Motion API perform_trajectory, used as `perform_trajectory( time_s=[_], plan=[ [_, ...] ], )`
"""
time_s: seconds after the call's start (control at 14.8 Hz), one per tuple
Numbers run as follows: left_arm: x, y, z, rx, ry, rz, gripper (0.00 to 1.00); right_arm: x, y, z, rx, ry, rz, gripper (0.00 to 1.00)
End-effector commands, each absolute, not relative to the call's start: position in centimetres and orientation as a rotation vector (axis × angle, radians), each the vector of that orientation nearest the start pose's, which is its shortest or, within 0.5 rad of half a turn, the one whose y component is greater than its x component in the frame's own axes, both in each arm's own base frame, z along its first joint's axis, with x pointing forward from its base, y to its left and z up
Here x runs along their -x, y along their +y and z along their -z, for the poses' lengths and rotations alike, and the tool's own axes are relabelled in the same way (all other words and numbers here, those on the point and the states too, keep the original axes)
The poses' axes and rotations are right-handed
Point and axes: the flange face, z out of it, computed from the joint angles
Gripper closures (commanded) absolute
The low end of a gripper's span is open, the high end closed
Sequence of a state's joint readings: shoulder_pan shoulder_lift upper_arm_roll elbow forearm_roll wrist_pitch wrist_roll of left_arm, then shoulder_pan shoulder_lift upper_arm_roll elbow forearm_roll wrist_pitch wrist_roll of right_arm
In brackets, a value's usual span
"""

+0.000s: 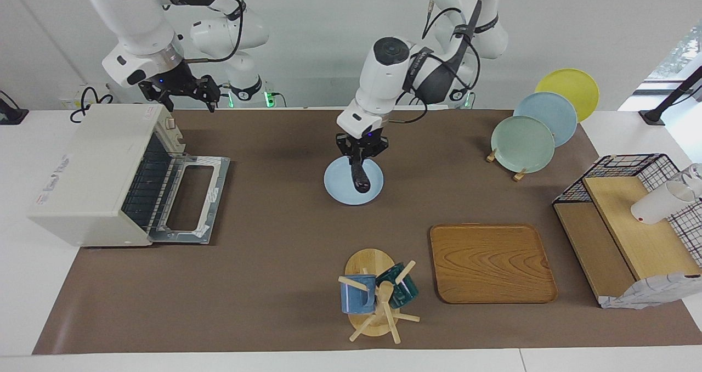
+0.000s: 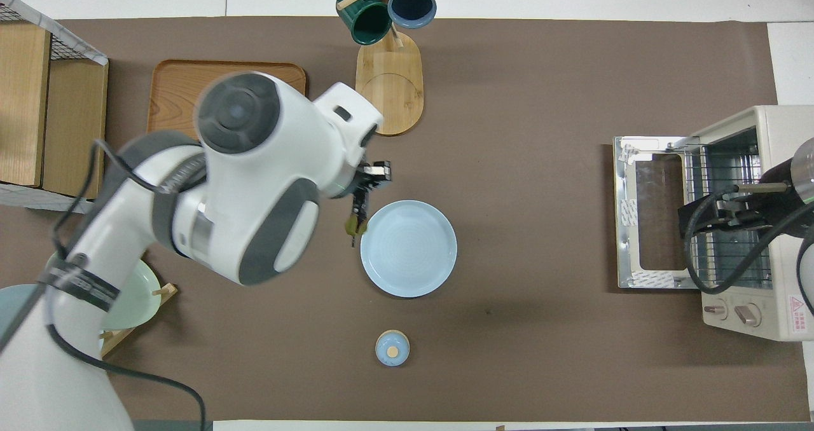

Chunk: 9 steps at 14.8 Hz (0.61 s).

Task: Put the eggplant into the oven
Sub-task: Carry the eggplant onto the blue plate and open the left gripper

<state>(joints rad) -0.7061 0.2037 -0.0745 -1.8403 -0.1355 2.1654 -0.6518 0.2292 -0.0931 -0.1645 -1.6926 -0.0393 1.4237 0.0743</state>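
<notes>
The eggplant (image 1: 360, 176) is held clamped in the left gripper (image 1: 360, 153) by its stem end, and hangs raised over the blue plate (image 1: 341, 192) at the middle of the table. Its long axis is seen to lie near level, the blunt end toward the facing camera.

The oven (image 1: 93, 174) stands at the right arm's end of the table, well apart from the eggplant, with its door (image 1: 192, 199) dropped flat and the rack (image 1: 143, 188) exposed.

The right gripper (image 1: 185, 93) is held spread and empty above the oven's top corner, and that arm is judged the nearer to the opening.

The brown mat (image 1: 274, 240) between plate and door carries nothing; a sideways carry is judged unobstructed. The eggplant is judged to need no tilting toward level before entry.
</notes>
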Motion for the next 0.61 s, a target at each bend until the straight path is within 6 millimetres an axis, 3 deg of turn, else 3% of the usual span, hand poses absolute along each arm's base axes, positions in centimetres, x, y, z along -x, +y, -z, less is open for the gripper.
perform_trajectory(
  time_s=[0.0,0.27,0.54],
  plan=[
    [-42.0,-41.3,-39.6,3.311,0.068,0.019,1.0,-51.2,2.2,-60.8,3.168,-0.021,-0.255,0.0],
    [-41.2,-41.2,-36.5,3.313,0.061,0.038,1.0,-51.2,2.6,-60.7,3.169,-0.033,-0.257,0.0],
    [-40.4,-41.7,-35.9,3.308,0.082,0.029,1.0,-51.2,2.8,-60.8,3.169,-0.038,-0.252,0.0]
  ],
)
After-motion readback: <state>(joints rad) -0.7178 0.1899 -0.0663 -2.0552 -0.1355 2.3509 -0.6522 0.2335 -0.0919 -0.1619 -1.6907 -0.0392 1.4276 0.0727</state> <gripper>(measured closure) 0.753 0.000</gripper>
